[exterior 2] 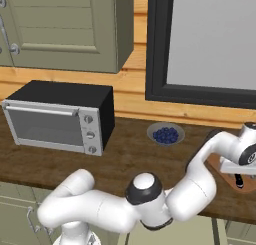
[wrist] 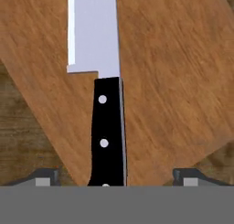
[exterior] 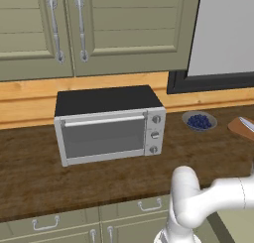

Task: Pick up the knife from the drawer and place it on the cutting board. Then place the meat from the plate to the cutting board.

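Observation:
The knife (wrist: 107, 95) lies flat on the light-brown cutting board (wrist: 169, 81), its broad silver blade pointing away from the hand and its black riveted handle toward it. My gripper (wrist: 116, 178) hovers over the end of the handle, open. Its two fingertips (wrist: 43, 177) stand wide apart on either side of the handle and do not touch it. In the right base view the hand hangs over the cutting board (exterior 2: 222, 169) at the far right of the counter, and the knife's handle end (exterior 2: 239, 180) shows under it. The meat and the plate are out of view, but the open drawer shows in part below the counter.
A small grey bowl of blue berries (exterior 2: 165, 134) stands on the dark wood counter left of the board. A silver toaster oven (exterior: 109, 125) sits further left against the wall. Green cabinets hang above, and a dark-framed window is behind the board.

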